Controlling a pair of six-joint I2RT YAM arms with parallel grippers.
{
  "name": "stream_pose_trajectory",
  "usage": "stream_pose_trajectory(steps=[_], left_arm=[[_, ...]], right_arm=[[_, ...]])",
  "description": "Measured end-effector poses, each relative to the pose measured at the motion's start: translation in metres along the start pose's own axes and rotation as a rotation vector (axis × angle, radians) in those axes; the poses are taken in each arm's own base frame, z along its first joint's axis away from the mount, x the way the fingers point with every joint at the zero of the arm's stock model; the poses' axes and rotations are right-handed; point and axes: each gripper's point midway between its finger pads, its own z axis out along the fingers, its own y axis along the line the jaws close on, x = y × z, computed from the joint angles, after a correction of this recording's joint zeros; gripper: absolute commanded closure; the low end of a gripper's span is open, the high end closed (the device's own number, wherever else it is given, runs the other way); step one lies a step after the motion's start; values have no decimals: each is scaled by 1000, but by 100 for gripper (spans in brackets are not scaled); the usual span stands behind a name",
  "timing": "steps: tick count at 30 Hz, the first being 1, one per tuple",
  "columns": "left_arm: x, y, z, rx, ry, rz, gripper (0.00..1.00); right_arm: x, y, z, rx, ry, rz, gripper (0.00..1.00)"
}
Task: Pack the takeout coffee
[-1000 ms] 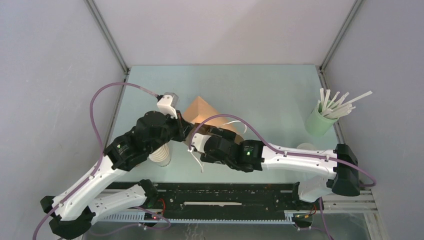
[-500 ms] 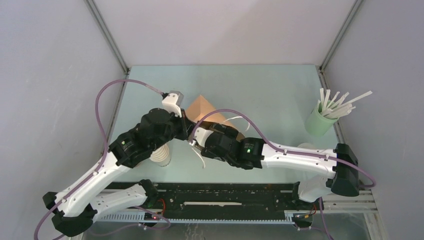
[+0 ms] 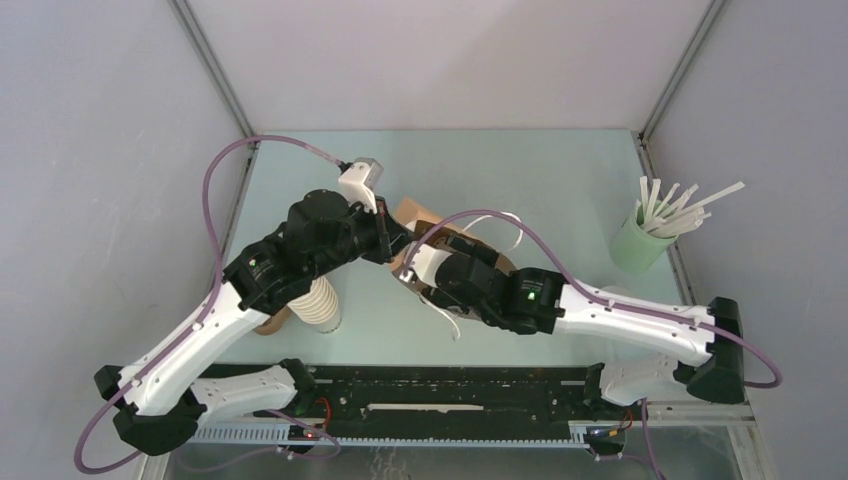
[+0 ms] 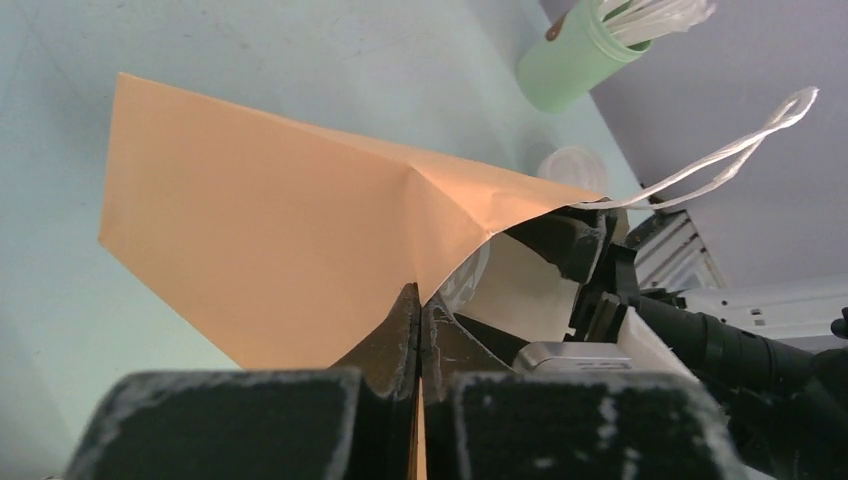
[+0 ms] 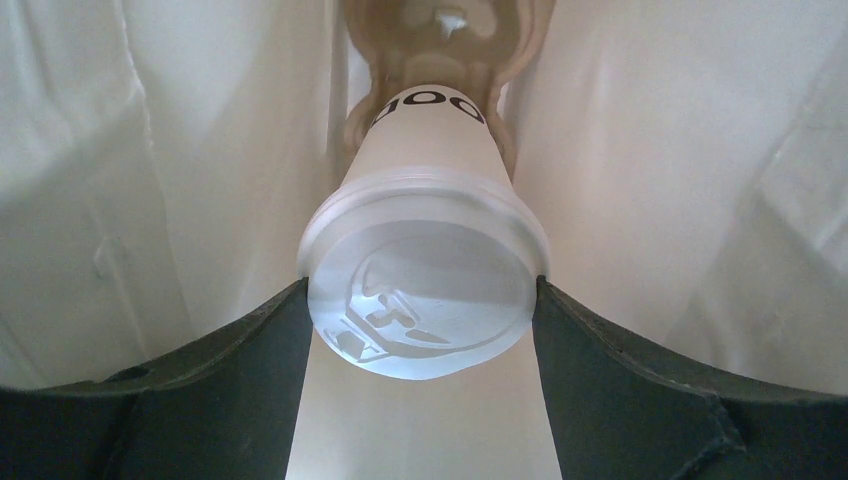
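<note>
White-lidded takeout coffee (image 5: 424,290) sat clamped in my right pincer (image 5: 420,335), lid facing the wrist, long axis running into the bag (image 5: 150,150).

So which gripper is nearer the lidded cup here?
Right. The right gripper holds the lidded cup between its fingers, inside the paper bag. The left gripper is shut on the bag's edge, outside it, not touching the cup.
</note>
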Motion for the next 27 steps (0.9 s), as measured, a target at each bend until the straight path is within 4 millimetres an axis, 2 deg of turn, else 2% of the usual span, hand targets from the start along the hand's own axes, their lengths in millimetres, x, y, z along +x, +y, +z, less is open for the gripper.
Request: stream_pose_trajectory(steps=[4,11,17,22,27], left_arm=[[-2,-10,-1,38,5,-23,100],[4,-14,1,64,19,-39,100],[46,12,11,0,92,-30,100],[61,29,8,-51,108,-16,100],[64,35,2,-66,102,-13,100]], right_arm=[[2,-12,-18,17,-18,2,57],[12,-3,-29,0,14,-36,57],[21,3,-26,-9,61,-48,57],[27,10,-22,-25,94,-76,57],[34,19,-17,-46,141,-118,57]])
